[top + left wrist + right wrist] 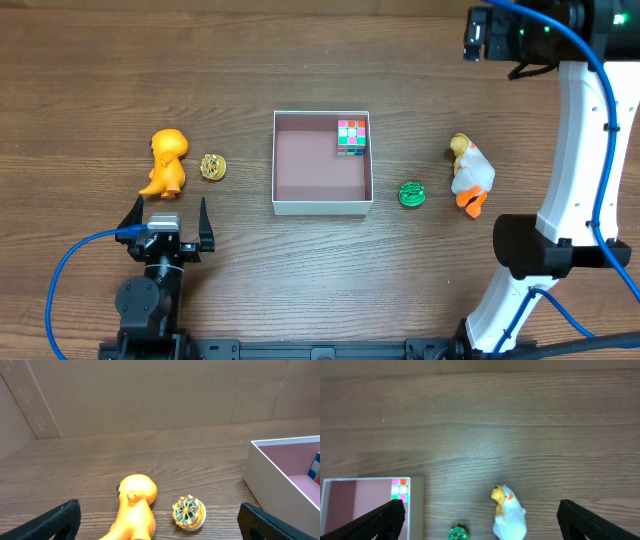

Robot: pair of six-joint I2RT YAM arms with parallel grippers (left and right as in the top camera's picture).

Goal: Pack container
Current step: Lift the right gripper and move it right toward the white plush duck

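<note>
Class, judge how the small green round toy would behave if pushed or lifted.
The green toy looks round, so a sideways push may well roll it, perhaps into the duck beside it. It is far smaller than the container, so probably light. It looks moulded, so likely stiff.

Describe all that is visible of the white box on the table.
The container is a shallow square box, open on top, with thin white walls and a dull pinkish-brown floor; it looks like cardboard. It lies flat on the wooden table. One multicoloured cube sits in its far right corner. Nothing else touches it.
</note>
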